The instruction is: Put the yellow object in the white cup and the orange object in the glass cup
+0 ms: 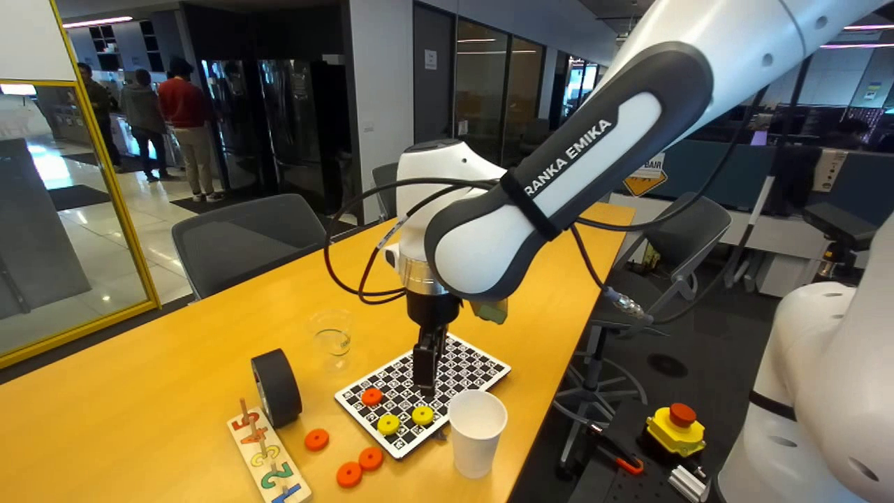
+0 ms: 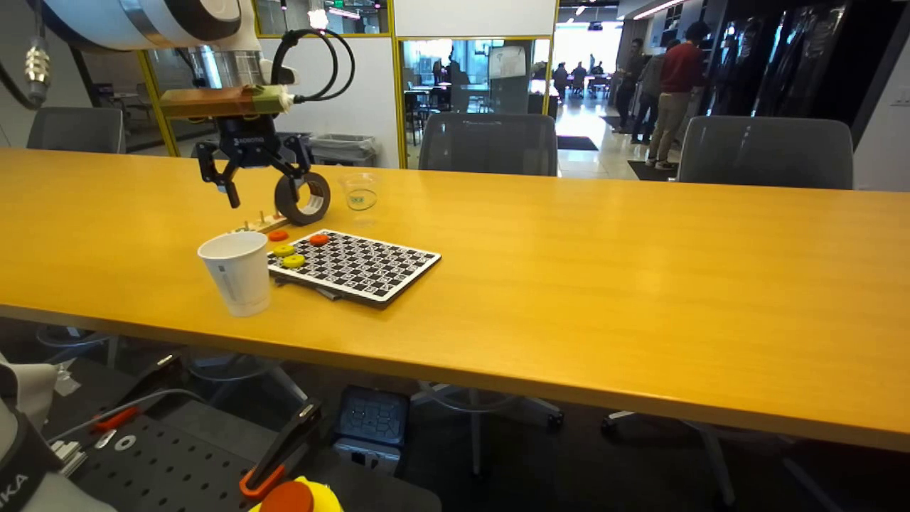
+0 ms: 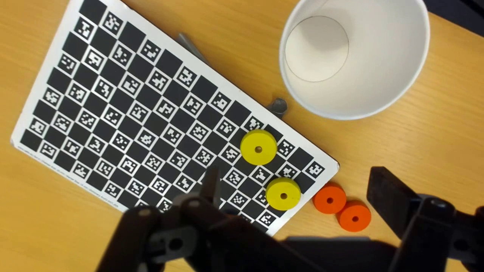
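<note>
In an exterior view, a black gripper [image 2: 264, 199] hangs at the upper left of the frame, its two fingers spread wide apart above a wood-grained table [image 2: 604, 284]. Lower at the left, a white cup [image 2: 238, 277] stands upright beside a checkered board [image 2: 370, 267]. The wrist view shows two yellow discs [image 3: 258, 140] lying apart on the board, right of centre, and two orange discs [image 3: 325, 193] touching each other just past its corner. In an exterior view, left of centre, I make out a clear glass cup [image 1: 332, 340] standing upright near a black tape roll [image 1: 282, 391], and another orange disc [image 1: 367, 397] on the board.
</note>
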### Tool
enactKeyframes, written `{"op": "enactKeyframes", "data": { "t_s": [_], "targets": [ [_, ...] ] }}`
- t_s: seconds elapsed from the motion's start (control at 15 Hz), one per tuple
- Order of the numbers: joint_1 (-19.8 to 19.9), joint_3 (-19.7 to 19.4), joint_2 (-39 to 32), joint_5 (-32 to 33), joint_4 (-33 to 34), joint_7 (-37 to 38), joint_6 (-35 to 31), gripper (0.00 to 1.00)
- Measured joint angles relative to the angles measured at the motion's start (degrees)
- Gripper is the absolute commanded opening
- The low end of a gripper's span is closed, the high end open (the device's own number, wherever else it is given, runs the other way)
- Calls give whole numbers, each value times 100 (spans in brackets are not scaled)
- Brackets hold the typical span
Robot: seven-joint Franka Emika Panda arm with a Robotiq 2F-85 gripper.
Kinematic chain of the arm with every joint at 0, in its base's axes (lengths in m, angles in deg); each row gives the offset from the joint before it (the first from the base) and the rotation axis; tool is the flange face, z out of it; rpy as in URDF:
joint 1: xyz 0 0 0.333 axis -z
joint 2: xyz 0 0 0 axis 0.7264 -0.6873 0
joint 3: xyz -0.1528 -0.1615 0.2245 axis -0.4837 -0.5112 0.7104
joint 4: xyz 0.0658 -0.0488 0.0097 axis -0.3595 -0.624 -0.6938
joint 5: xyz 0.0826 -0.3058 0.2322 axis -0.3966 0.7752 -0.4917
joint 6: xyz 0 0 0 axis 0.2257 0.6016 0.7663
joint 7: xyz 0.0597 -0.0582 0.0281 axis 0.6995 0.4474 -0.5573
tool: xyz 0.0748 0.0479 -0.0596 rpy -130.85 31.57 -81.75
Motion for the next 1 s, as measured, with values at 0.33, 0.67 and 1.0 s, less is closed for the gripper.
{"op": "enactKeyframes", "data": {
  "t_s": [0.33,0.67,1.0],
  "targets": [
    [0,32,-752,4,291,-21,-297,100],
    [34,32,-1158,4,306,-38,-614,100],
    [109,31,-1491,4,308,-127,-869,100]
  ]
}}
